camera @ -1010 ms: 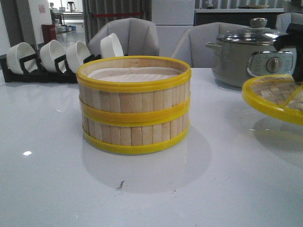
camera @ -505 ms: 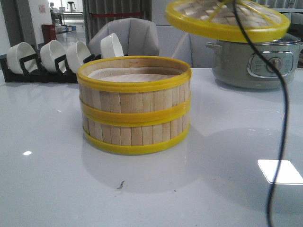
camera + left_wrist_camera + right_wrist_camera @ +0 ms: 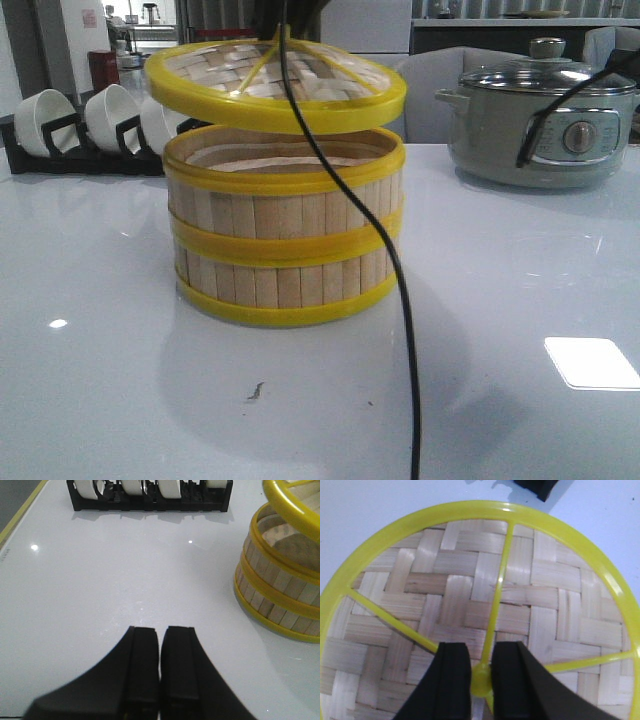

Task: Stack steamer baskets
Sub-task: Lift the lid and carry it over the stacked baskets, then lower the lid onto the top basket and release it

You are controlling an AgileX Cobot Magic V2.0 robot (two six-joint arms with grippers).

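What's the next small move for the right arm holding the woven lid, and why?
Probably lower it straight down, levelling it first. The right gripper is shut on the centre knob of the woven bamboo lid with yellow rim, which hovers tilted just above the two stacked bamboo-slat steamer baskets, roughly centred but not yet seated. The left gripper is shut and off to the side.

A shiny white table (image 3: 520, 300) fills the room's front. Grey chairs (image 3: 440, 90) stand behind it. Bright light (image 3: 592, 362) shines on the table top.
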